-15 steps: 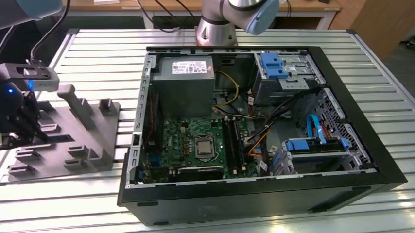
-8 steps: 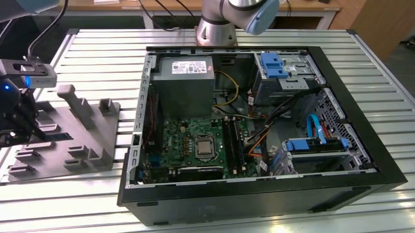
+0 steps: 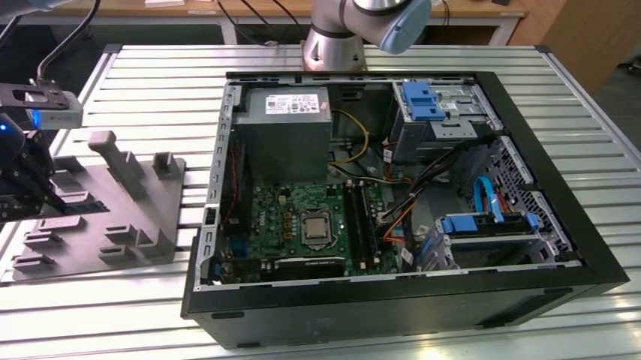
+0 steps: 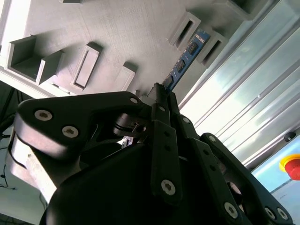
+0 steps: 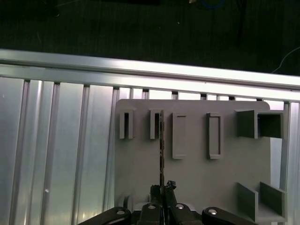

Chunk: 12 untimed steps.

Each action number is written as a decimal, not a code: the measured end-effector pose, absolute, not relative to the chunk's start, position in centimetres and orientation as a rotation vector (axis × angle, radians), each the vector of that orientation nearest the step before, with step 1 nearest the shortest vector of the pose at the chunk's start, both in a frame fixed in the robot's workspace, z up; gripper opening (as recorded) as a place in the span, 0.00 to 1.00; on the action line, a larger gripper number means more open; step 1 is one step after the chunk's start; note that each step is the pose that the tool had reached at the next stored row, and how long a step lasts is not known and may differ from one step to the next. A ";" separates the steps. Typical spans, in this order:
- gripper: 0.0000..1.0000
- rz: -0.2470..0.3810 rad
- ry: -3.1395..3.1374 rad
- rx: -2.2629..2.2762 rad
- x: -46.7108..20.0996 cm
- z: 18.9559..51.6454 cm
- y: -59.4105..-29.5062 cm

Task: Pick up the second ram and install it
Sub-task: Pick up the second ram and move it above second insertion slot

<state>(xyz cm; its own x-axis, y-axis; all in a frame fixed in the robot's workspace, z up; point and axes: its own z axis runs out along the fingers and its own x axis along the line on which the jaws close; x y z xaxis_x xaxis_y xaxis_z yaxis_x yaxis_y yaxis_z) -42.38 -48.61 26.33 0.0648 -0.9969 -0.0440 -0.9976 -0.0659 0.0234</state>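
Note:
The second ram (image 5: 161, 150) shows edge-on as a thin dark strip in the first wrist view. In the second wrist view the second ram (image 4: 186, 58) is a blue board with small chips. It is held above the grey fixture tray (image 5: 197, 173). My gripper (image 5: 162, 189) is closed on the stick's near end, one black finger on each flat side, as both wrist views show with the gripper (image 4: 159, 93). In the exterior view my gripper (image 3: 28, 187) hangs over the tray (image 3: 110, 225) at that view's left.
An open black computer case (image 3: 401, 300) lies on the slatted aluminium table (image 3: 130, 315), with the green motherboard (image 3: 290, 217) and its long black slots (image 3: 362, 217) inside. The arm's base (image 3: 335, 45) stands behind the case. A red button (image 4: 291, 166) sits beyond the tray.

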 end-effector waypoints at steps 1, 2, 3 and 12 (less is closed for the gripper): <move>0.14 0.075 2.138 -2.283 -42.4 26.5 -48.6; 0.14 0.075 2.138 -2.283 -42.4 26.6 -48.6; 0.14 0.075 2.138 -2.283 -42.4 26.7 -48.6; 0.14 0.075 2.138 -2.283 -42.4 28.0 -48.6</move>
